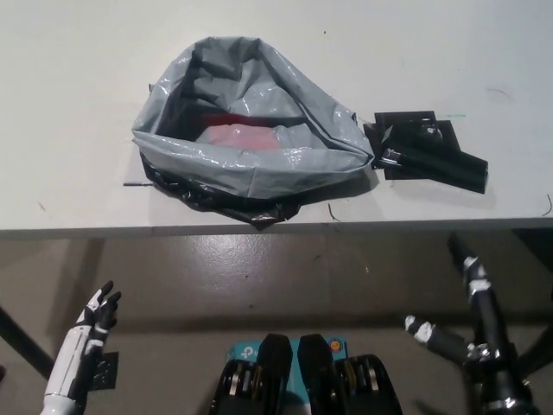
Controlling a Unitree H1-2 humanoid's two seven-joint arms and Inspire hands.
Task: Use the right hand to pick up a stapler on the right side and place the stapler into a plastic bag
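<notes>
At the far left, below the front edge of the tabletop [69, 86], the white left robot hand [99, 313] rests idle with its fingers loosely extended upward, holding nothing and touching nothing. On the tabletop, near the middle of the front edge, lies the grey plastic bag [259, 164]. Its mouth is spread wide and faces up, with its rim folded outward, presumably so that something can be dropped in from above without anyone holding it open. Something red [238, 136] shows inside the bag, too blurred to name. Just beside the bag's right end a dark square patch [415, 121] is fixed flat on the tabletop, likely a marker for where the object starts. A glossy black oblong object [441, 166] lies partly across that patch and points toward the right edge. By its place on the right side I take it to be the stapler, though its shape is not clear enough to be sure. It lies flat, untouched and outside the bag. At the lower right, under the front edge of the tabletop and well apart from the stapler, the black right robot hand [486, 350] is wide open, fingers splayed, empty, in contact with nothing; the pickup looks not yet begun.
</notes>
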